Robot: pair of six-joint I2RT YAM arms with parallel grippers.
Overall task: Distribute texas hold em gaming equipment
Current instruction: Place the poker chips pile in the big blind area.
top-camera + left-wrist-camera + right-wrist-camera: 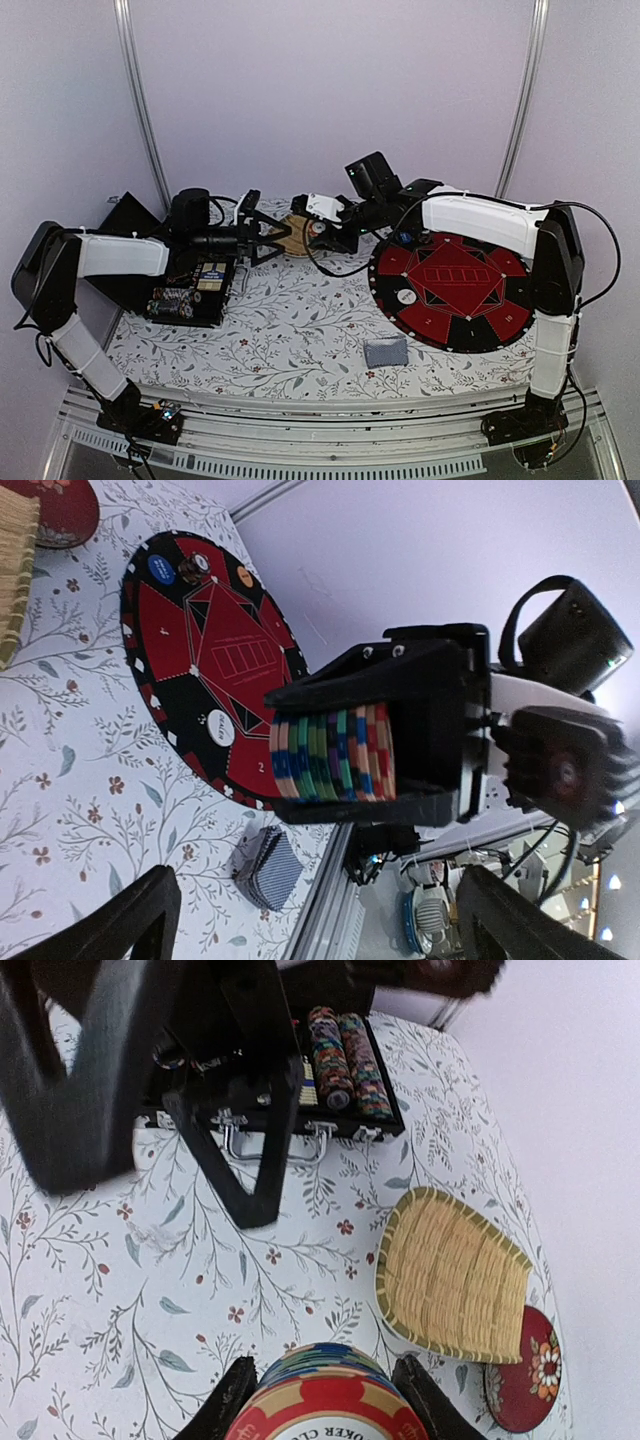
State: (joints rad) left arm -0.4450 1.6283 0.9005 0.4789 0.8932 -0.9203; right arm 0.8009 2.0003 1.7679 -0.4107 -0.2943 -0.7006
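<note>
Grip tip: even squeeze or it spills

Right gripper (325, 1400) pinches the chip stack (335, 755) across its rims, stripes of red, green and blue, hanging above the floral cloth (150, 1290) near the woven tray (450, 1275). Left gripper (310, 930) is spread wide, empty. I'd keep pressure even and lower it flat onto the round mat (450, 290).

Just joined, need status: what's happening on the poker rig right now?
The right gripper holds a stack of mixed-colour poker chips in its fingers, above the cloth near the bamboo tray. The left gripper hangs open and empty, facing it. More chips sit in the open case; the card deck lies beside the round mat.
</note>
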